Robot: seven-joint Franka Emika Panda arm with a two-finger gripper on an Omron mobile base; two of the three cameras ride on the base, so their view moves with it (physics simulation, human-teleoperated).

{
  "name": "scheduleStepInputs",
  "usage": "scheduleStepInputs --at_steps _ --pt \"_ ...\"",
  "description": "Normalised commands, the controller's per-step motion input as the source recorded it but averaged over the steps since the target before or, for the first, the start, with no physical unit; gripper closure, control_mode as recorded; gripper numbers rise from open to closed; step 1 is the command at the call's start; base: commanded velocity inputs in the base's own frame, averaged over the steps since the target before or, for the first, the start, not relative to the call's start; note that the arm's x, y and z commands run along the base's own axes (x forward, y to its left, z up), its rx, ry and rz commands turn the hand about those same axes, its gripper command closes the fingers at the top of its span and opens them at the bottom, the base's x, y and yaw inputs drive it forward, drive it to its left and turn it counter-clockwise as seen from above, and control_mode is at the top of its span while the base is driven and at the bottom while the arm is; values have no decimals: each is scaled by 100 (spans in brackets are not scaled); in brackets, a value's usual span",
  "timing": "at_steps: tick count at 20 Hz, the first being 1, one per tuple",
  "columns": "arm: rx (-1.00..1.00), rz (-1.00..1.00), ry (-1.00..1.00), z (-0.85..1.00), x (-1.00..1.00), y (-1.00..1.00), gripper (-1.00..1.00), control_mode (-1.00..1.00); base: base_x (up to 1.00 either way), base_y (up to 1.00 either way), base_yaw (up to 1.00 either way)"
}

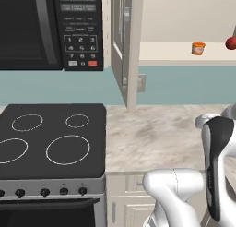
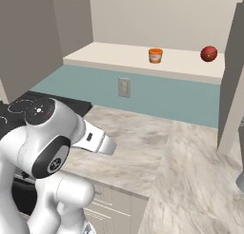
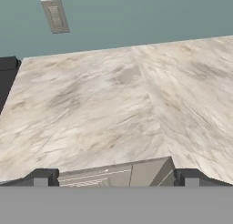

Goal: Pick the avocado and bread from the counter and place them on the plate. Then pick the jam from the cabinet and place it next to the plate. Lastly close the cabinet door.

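The jam (image 1: 230, 43) (image 2: 208, 53), a small orange-lidded tub, stands on the shelf of the open cabinet (image 1: 184, 60) (image 2: 119, 54). The cabinet door (image 1: 123, 46) (image 2: 26, 38) is swung out over the counter (image 1: 156, 134) (image 2: 157, 147) (image 3: 104, 109). My gripper (image 3: 116, 180) is open, its two dark fingertips (image 3: 42, 177) wide apart with nothing between them. It looks down across bare marble towards the teal wall. The avocado, the bread and the plate are out of view.
A round red fruit sits on the shelf right of the jam. A black stove (image 1: 50, 138) and a microwave (image 1: 46, 27) lie to the left. A wall outlet (image 2: 124, 87) (image 3: 55, 16) is on the backsplash. A grey panel (image 2: 233, 76) stands at the right.
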Motion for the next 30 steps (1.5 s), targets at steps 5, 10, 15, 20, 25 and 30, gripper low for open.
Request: scheduleStepInputs --at_steps 5,10,15,20,25,30 --pt "0 -15 -14 15 -12 0 -100 -100 0 0 0" --pt "0 -11 -17 24 -16 0 -100 -100 0 0 0" --pt "0 -4 -17 28 -21 0 -100 -100 0 0 0" --pt "0 0 -11 30 -9 0 -100 -100 0 0 0" --pt "-2 0 -5 32 -1 0 -100 -100 0 0 0" --pt "-6 0 0 33 0 0 -100 -100 0 0 0"
